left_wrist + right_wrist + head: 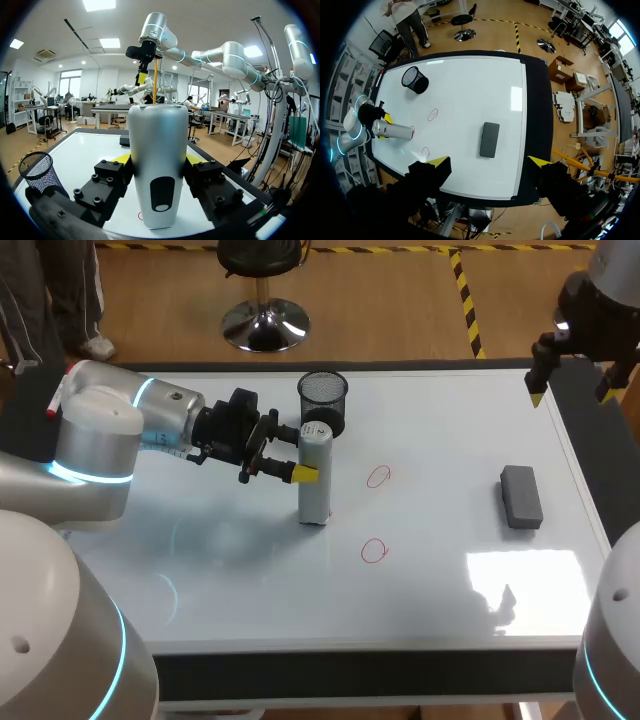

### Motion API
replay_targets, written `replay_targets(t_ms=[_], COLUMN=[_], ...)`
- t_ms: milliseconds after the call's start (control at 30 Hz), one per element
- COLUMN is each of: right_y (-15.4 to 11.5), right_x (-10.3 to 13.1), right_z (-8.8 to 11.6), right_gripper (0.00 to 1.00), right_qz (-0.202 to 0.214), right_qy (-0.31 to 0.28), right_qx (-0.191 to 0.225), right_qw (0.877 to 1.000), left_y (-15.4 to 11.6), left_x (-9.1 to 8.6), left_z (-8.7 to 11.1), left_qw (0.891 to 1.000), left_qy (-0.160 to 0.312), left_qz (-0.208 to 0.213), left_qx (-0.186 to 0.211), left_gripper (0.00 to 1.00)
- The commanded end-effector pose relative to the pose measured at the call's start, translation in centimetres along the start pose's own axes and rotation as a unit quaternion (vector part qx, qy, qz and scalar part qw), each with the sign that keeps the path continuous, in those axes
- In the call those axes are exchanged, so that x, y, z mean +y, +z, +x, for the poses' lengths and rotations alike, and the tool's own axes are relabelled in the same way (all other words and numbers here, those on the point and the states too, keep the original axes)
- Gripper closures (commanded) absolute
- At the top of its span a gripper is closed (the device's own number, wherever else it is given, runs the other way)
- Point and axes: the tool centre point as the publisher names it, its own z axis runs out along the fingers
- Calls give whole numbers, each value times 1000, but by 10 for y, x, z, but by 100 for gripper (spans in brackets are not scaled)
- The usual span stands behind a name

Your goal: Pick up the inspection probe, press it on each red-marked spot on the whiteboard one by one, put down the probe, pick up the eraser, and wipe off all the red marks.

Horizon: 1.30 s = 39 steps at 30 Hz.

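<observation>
Gripping the probe (157, 150) from two sides, the left fingers (121, 159) are closed on its upper body. It stands upright, long axis vertical, with its base down on the whiteboard (440, 420). A red mark (140, 216) shows at its foot, so I judge it is pressing on one spot.

Two red circles lie ahead of these fingers, past the probe. The first circle (378, 476) is nearly straight ahead, and the second circle (374, 551) is ahead and off toward the robot's side. Bare board separates both from the probe. A lift, a short carry forward and a straight press should serve, with the axis kept vertical. The cup (323, 395) stands just beside the probe on the far side, the only thing near enough to knock.

The right fingers (436, 162) are spread wide and empty, high above the surface. The eraser (521, 496) lies flat below and ahead of them, much nearer that arm than the left.
</observation>
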Motion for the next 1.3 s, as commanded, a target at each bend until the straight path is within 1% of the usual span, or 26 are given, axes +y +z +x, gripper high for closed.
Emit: replay_targets(t_ms=[33, 167, 267, 467, 667, 733, 767, 900, 1000, 1100, 1300], right_y=[-1, 5, 9, 19, 33, 38, 42, 55, 64, 68, 87], right_x=[-1, -1, -4, -12, -12, -12, -12, -10, -8, -7, -3], right_z=[-1, -4, -4, -1, 2, 3, 4, 4, 5, 4, 6], right_gripper=[0, 0, 0, 0, 0, 0, 0, 0, 0, 0, 0], right_qz=[0, 2, 1, -3, -1, -20, -18, -17, -16, -27, -20], right_qy=[0, 1, 0, 3, 13, 32, 38, 52, 52, 48, 43], right_qx=[0, 24, 29, 29, 21, 7, 6, 8, 8, 18, 24], right_qw=[1000, 1000, 1000, 1000, 1000, 999, 999, 998, 998, 998, 999], left_y=[2, 2, 2, 2, 2, 2, 2, 2, 2, 2, 2], left_x=[10, 10, 10, 10, 10, 10, 10, 10, 10, 10, 10], left_z=[-1, -1, -1, -1, -1, -1, -1, -1, -1, -1, -1], left_qw=[1000, 1000, 1000, 1000, 1000, 1000, 1000, 1000, 1000, 1000, 1000], left_qy=[-1, -1, -1, -1, -1, -1, -1, -1, -1, -1, -1], left_qz=[0, 0, 0, 0, 0, 0, 0, 0, 0, 0, 0], left_qx=[1, 1, 1, 1, 1, 1, 1, 1, 1, 1, 1], left_gripper=[100, 100, 100, 100, 100, 100, 100, 100, 100, 100, 100])
